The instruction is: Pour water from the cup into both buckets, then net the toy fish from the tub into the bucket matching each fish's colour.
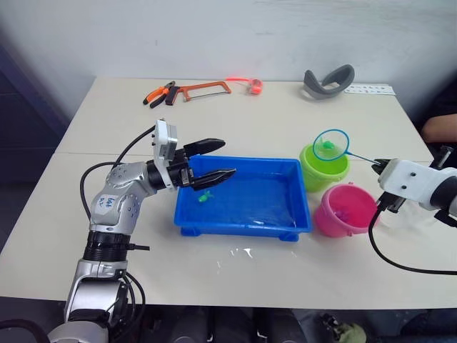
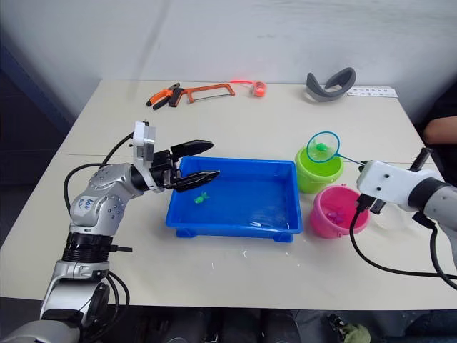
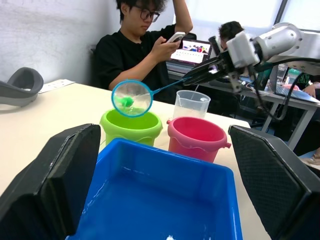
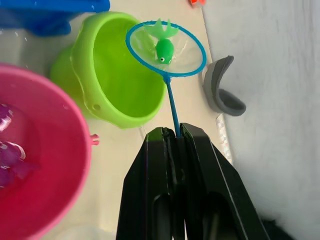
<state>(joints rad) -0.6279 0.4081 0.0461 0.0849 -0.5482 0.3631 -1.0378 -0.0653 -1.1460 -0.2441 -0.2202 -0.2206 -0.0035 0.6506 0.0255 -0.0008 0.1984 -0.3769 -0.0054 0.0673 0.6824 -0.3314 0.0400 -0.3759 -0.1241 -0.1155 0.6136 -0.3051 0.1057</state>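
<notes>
I've got the right gripper (image 4: 172, 137) pinched tight on the net (image 4: 166, 49) handle, which runs straight out from the fingers. The hoop sits over the green bucket's (image 4: 117, 75) rim. The right wrist view shows a green fish (image 4: 164, 49) lying in the mesh and purple fish in the pink bucket (image 4: 35, 145). The left wrist view picks up the clear cup (image 3: 191, 104) behind the pink bucket. The left gripper (image 1: 211, 160) is spread wide over the blue tub's (image 1: 246, 227) far-left edge; one green fish (image 1: 205, 197) is in the tub.
</notes>
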